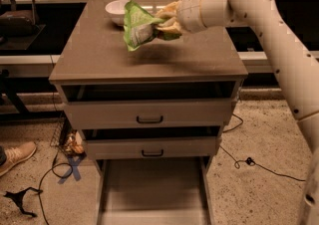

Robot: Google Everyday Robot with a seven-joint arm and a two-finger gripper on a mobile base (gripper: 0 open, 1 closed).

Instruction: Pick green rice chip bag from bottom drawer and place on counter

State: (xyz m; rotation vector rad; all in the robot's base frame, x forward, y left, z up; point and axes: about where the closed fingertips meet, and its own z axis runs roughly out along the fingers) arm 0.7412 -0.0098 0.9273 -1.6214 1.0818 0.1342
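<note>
As jaws hang over counter (99, 59) | green rice chip bag (136, 28) gripped (aloft)

Cream hand (163, 23) over the grey-brown counter (99, 59) grips white-panelled green rice chip bag (136, 27).

Warm, dimmish indoor light, probably from overhead: the gripper (162, 24), upper middle of frame, pinching the green rice chip bag (137, 25), drops a soft shadow (164, 56) on the counter (94, 62). The drawer openings (149, 91) go near-black; the pale arm (279, 45) is brightest.
</note>
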